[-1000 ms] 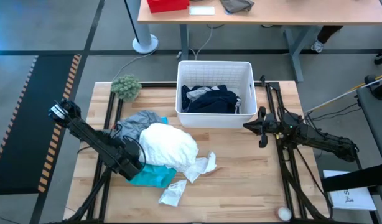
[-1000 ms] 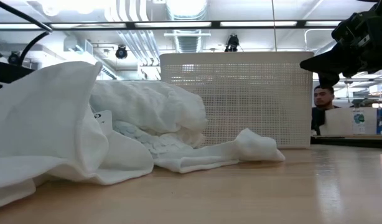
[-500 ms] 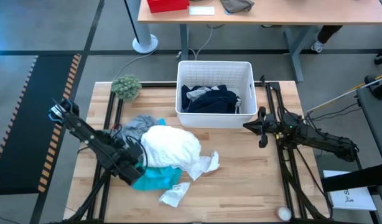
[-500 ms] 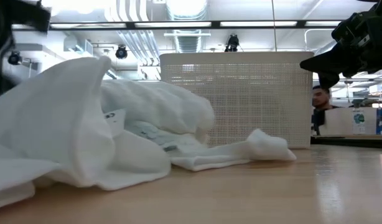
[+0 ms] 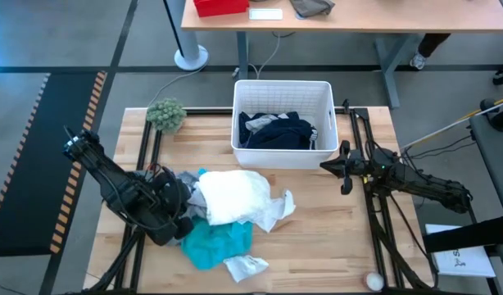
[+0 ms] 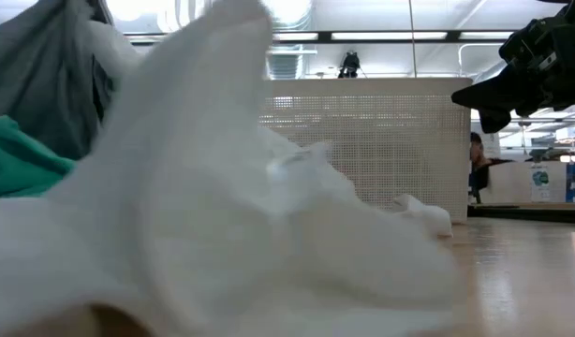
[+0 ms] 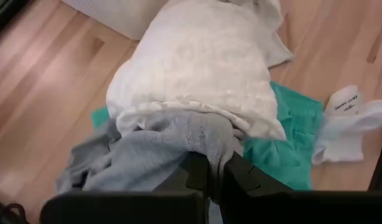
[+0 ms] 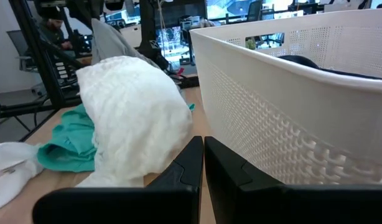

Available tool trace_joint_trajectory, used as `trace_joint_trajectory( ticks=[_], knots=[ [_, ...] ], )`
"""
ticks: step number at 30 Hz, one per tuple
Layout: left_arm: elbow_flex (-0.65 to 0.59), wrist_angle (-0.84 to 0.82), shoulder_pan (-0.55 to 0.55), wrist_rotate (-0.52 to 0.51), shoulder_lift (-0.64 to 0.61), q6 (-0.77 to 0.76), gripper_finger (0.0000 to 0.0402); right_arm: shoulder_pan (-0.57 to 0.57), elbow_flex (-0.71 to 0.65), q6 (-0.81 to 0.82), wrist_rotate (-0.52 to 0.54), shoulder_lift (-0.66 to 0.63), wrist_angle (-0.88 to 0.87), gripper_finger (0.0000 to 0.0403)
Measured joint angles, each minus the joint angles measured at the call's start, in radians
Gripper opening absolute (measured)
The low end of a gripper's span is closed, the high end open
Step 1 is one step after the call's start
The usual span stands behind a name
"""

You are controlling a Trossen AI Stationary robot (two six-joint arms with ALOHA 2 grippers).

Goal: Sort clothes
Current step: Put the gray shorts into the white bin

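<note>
Wooden tabletop point(image 5: 317, 246) on a black frame, grey floor around it, a second desk at the far side.

Left gripper point(image 7: 214, 177) sits at the left-near part of the table, fingers pressed together and pinching a fold of the grey garment point(image 7: 141, 155). In the high view the left gripper point(image 5: 179, 220) is at the left edge of the clothes pile, with the grey garment point(image 5: 184, 182) bunched right against it.

White garment point(image 5: 235, 195) lies on top of the pile, just right of that gripper, overlapping the grey one. Turquoise garment point(image 5: 219, 243) spreads out from under it on the near side. One white sock point(image 5: 245, 265) lies at the near edge of the turquoise piece, touching it. Another white piece point(image 5: 278, 210) sticks out at the right of the white garment.

White bin point(image 5: 282, 152) stands far-centre on the table, just beyond the pile; dotted navy garment point(image 5: 276, 131) is inside it.

Right gripper point(image 5: 345, 168) hovers right of the bin, near its right-near corner, fingers closed together on nothing, well apart from the pile. Right wrist view shows the bin wall point(image 8: 290, 112) close beside it.

Fuzzy green ball point(image 5: 166, 114) rests at the far-left of the table, left of the bin.
</note>
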Motion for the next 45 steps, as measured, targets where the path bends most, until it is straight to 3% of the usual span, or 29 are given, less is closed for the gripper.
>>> trace_joint_trajectory(
  ticks=[4, 9, 19, 28, 33, 45],
  knots=[
    [-0.018, 0.005, 0.0, 0.021, 0.0, -0.014, 0.0, 0.0, 0.0, 0.0, 0.0, 0.0, 0.0, 0.0],
    [-0.14, 0.105, -0.001, 0.066, 0.0, -0.036, 0.0022, 0.0, 0.0, 0.0, 0.0, 0.0, 0.0, 0.0],
    [-0.443, 0.411, -0.002, 0.176, 0.001, -0.069, 0.0182, 0.0, 0.0, 0.0, 0.0, 0.0, 0.0, 0.0],
    [-0.477, 0.42, -0.038, 0.25, 0.001, -0.083, 0.0295, 0.0, 0.0, 0.0, 0.0, 0.0, 0.0, 0.0],
    [-0.498, 0.405, -0.041, 0.25, 0.001, -0.094, 0.031, 0.0, 0.0, 0.0, 0.0, 0.0, 0.0, 0.0],
    [-0.655, 0.469, -0.041, 0.311, 0.0, -0.228, 0.0298, 0.0, 0.0, 0.0, 0.0, 0.0, 0.0, 0.0]
  ],
)
